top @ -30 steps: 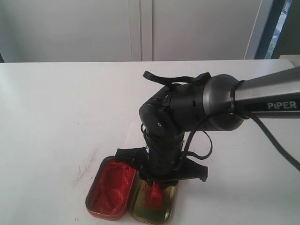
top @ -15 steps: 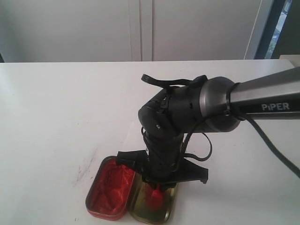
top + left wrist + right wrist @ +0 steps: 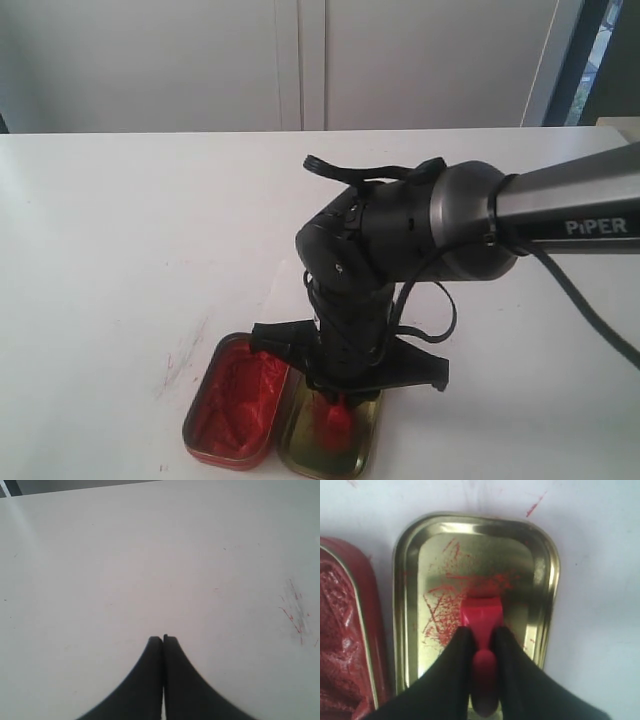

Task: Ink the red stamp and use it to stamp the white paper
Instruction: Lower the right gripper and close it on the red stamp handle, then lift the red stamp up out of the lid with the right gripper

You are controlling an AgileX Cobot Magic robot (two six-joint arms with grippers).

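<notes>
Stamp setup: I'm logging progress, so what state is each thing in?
red stamp: clamped in the right pincer, base toward the gold lid.
right pincer: shut on the red stamp.
left pincer: shut, empty.
gold lid: lying open side up, smeared red inside.
ink tin: uncovered, full of red ink.

Red stamp (image 3: 481,616); gold lid (image 3: 522,555) w/ red smears; red tin (image 3: 372,630).
</notes>
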